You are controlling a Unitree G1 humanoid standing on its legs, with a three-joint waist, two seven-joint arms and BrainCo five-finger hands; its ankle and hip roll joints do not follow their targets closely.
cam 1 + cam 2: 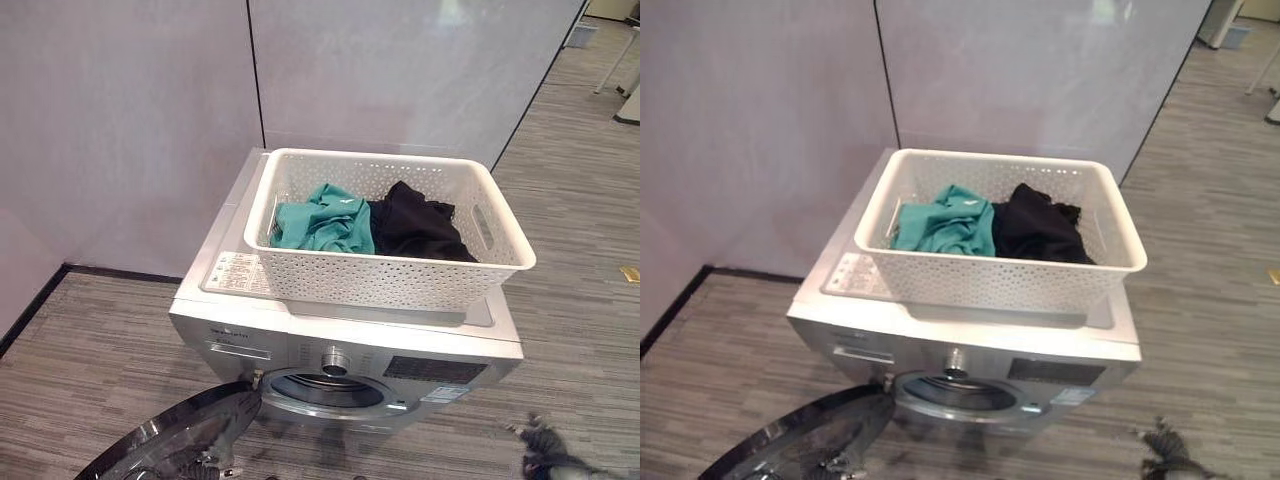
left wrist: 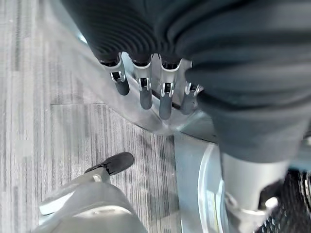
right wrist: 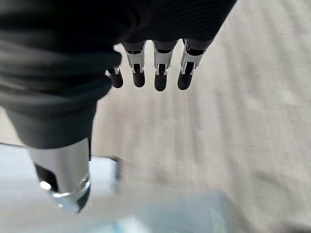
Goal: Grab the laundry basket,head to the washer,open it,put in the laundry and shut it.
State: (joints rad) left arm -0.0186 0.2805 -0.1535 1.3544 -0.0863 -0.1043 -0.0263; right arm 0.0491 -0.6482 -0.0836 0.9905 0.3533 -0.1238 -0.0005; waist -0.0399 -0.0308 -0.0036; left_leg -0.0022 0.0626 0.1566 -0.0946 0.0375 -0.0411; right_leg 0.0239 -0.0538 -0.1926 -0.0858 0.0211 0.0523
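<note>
Washer [image 1: 300, 345] is the thing to orient by, so everything below is placed off it. Going left to right: its round glass door [image 1: 170, 440] hangs swung out at the washer's lower left, wide open, so the opening step looks done. The left hand [image 2: 146, 87] is down by that door in its own wrist view, fingers hanging straight and loose, wrapped around nothing, with the shiny door rim just past the fingertips. Can't tell if they actually touch it.

On top of the washer sits the white perforated basket [image 1: 385, 275], turned a bit askew to the washer's edges. Inside it, a teal garment [image 1: 322, 222] lies on the left and a black garment [image 1: 415, 225] right beside it, touching. So the laundry is all in the basket, none in the drum [image 1: 325, 388] yet, as far as I can see through the opening.

Off the washer's right side, the right hand [image 3: 146, 73] hangs over bare floor, fingers straight and relaxed, holding nothing.

My read: we're between "open it" and "put in the laundry". Next move needs a hand to come up over the basket rim, close on one of the garments, lift it clear and bring it down to the drum opening. The door sticking out on the left could get in the way of that arm.
</note>
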